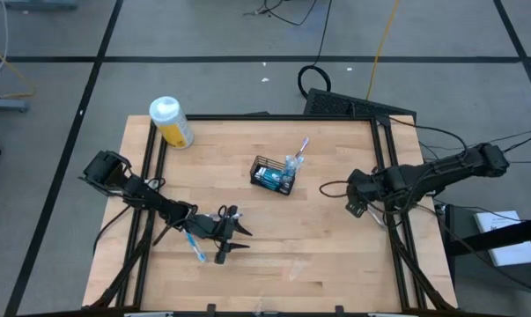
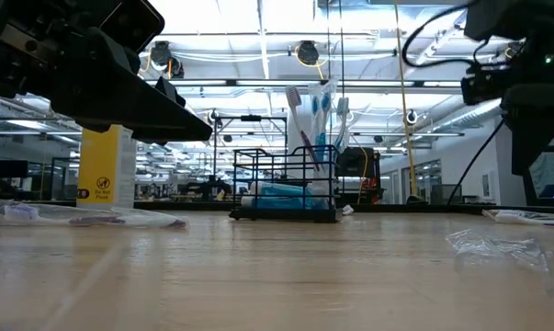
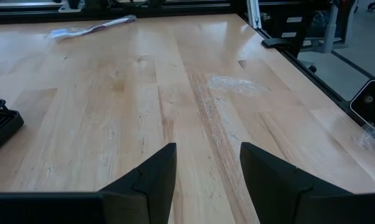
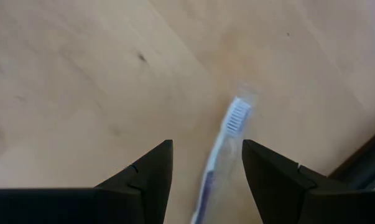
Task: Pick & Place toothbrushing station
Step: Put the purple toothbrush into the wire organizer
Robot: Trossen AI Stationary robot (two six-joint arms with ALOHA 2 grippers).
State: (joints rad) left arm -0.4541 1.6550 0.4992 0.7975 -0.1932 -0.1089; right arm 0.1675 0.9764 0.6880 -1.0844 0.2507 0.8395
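From above, the black wire-mesh basket (image 1: 273, 174) stands near the middle of my table (image 1: 335, 255), holding toothbrushes (image 1: 296, 155) and a teal tube (image 1: 269, 178); my left gripper (image 1: 232, 240) is near its front-left beside a loose toothbrush (image 1: 194, 245), my right gripper (image 1: 353, 195) to its right. Level with the table, the basket (image 2: 286, 184) stands upright, the yellow bottle (image 2: 107, 165) to its left. My left wrist view shows released fingers (image 3: 155, 177) over bare wood; my right wrist view shows released fingers (image 4: 151, 172) straddling a lying toothbrush (image 4: 227, 140), not gripping it.

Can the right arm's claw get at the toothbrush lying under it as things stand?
Probably yes. The right claw hangs open over the loose toothbrush, whose handle runs between the fingers, though the black frame rail runs close beside it on the right.
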